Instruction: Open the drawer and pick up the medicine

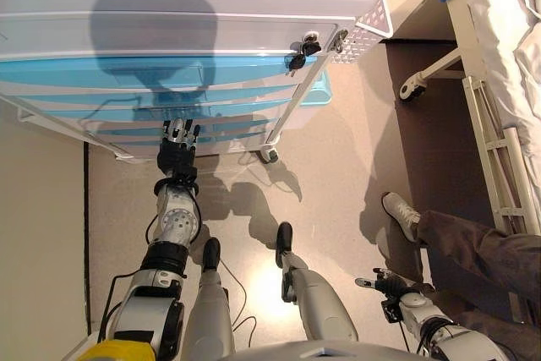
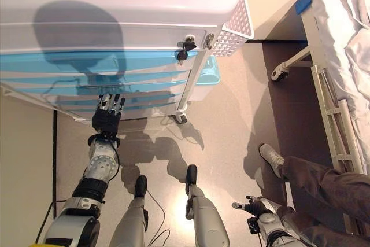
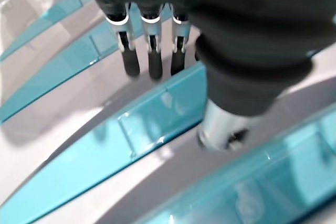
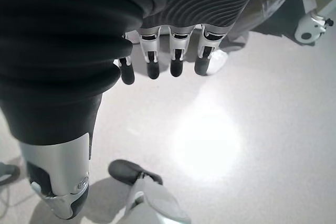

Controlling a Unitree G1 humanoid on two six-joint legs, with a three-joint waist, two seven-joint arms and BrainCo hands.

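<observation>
A white cart [image 1: 169,6] with a stack of pale blue drawers [image 1: 152,95] stands in front of the robot, and everything here is placed against it. The left hand [image 1: 178,143] is raised to the lower part of the drawer stack, its fingers [image 3: 149,51] straight and released, their dark tips close to the white band between two blue drawer fronts; the left wrist view does not settle whether the tips touch the surface. The drawer fronts sit flush with one another, so the drawers are closed, and the medicine shows in no view. A bunch of keys [image 1: 303,48] hangs at the cart's upper corner on the side away from the left hand, beside a white perforated basket [image 1: 365,30] fixed to the cart's side wall. One caster [image 1: 269,155] of the cart shows on the floor below that corner. The right hand [image 1: 385,281] hangs low, well away from the cart, its fingers [image 4: 176,61] loosely straight and holding nothing, above the pale floor [image 1: 330,175]. Near that hand is a person's leg in dark trousers [image 1: 482,247] with a light shoe [image 1: 401,214]. Farther from the cart stands a bed with a white metal frame [image 1: 494,158] and white bedding [image 1: 516,14].
</observation>
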